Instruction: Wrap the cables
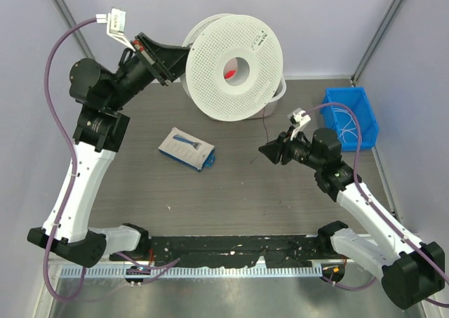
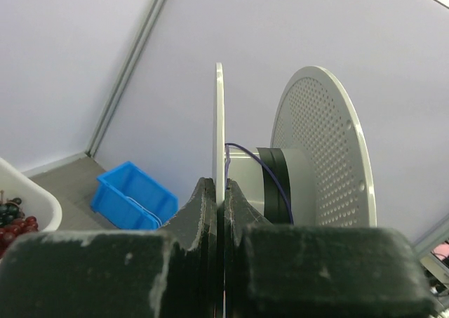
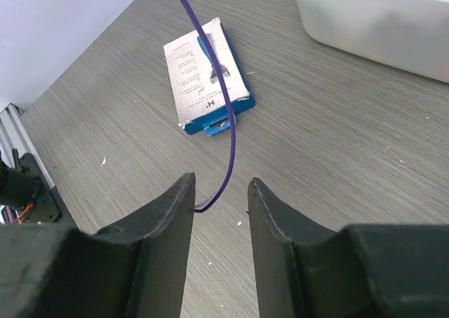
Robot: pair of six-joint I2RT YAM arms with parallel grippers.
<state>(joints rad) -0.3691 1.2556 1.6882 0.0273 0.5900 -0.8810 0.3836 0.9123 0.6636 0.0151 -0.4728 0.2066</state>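
A round white perforated spool [image 1: 235,69] is held upright in the air at the back. My left gripper [image 1: 174,57] is shut on the edge of one flange [image 2: 219,121]. A dark winding and a thin purple cable strand [image 2: 256,160] lie on the hub. The strand [image 1: 264,125] hangs from the spool toward my right gripper [image 1: 264,150], which is open above the table. In the right wrist view the strand [image 3: 224,100] runs down between the open fingers [image 3: 221,188], its end at the left finger's inner side. Pale thin strands [image 1: 347,127] lie in the blue bin.
A blue bin [image 1: 328,118] stands at the right, also in the left wrist view [image 2: 133,191]. A white tub [image 1: 278,99] sits behind the spool and shows in the right wrist view [image 3: 379,16]. A blue-and-white packet [image 1: 187,148] lies mid-table [image 3: 203,72].
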